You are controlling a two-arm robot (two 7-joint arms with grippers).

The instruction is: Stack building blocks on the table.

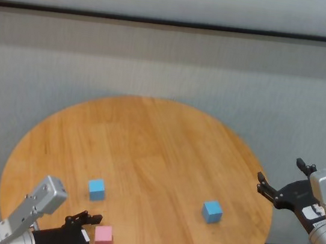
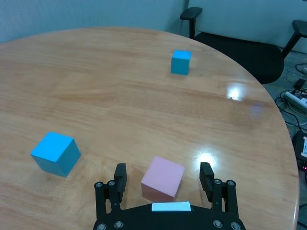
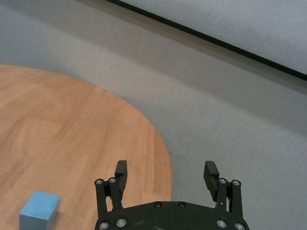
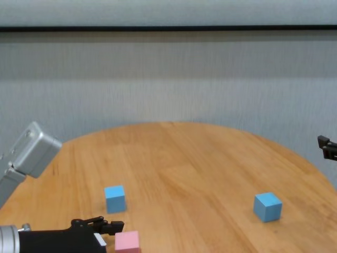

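Note:
A pale pink block [image 1: 103,237] [image 2: 163,178] [image 4: 127,241] rests on the round wooden table [image 1: 158,158] near its front edge. My left gripper [image 1: 98,234] [image 2: 163,176] is open, its two fingers standing on either side of the pink block with gaps to both. One light blue block [image 1: 96,189] [image 2: 55,154] [image 4: 115,198] sits just behind the pink one. The other light blue block [image 1: 212,211] [image 2: 181,62] [image 3: 40,210] [image 4: 267,206] lies toward the right. My right gripper [image 1: 278,177] [image 3: 167,173] hangs open beyond the table's right rim, holding nothing.
A grey wall stands behind the table. In the left wrist view, a black office chair [image 2: 249,43] and floor cables [image 2: 295,96] lie beyond the table's edge. Bare wood lies between the blocks.

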